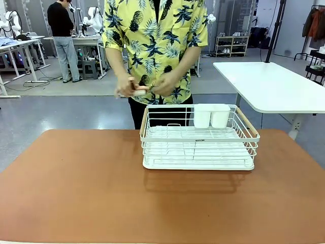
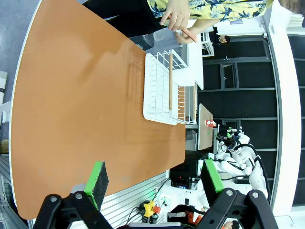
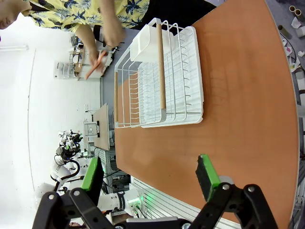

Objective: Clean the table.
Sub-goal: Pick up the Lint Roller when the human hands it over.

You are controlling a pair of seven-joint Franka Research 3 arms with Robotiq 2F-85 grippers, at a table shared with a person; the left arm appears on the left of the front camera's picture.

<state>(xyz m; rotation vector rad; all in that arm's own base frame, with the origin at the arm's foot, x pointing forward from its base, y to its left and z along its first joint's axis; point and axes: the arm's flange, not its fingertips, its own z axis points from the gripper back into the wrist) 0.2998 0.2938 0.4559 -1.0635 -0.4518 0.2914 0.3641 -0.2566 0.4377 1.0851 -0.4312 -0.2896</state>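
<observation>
The reddish-brown table (image 1: pixel 91 188) spans the foreground, and its top also shows in the left wrist view (image 2: pixel 86 95) and the right wrist view (image 3: pixel 248 95). My left gripper (image 2: pixel 155 179) hovers high above the table's near edge, open, nothing between its green pads (image 2: pixel 99 177). My right gripper (image 3: pixel 150 177) also hangs open above the near edge, its green pads (image 3: pixel 206 175) wide apart. A person in a yellow patterned shirt stands at the far side, both hands (image 1: pixel 144 86) together holding a small orange stick-like thing (image 3: pixel 96 63) above the rack's far edge.
A white wire dish rack (image 1: pixel 198 138) with wooden handles and a white cutlery cup (image 1: pixel 212 115) stands on the table right of centre, near the far edge. A white-topped table (image 1: pixel 274 84) stands behind at right. Another person stands far back at left.
</observation>
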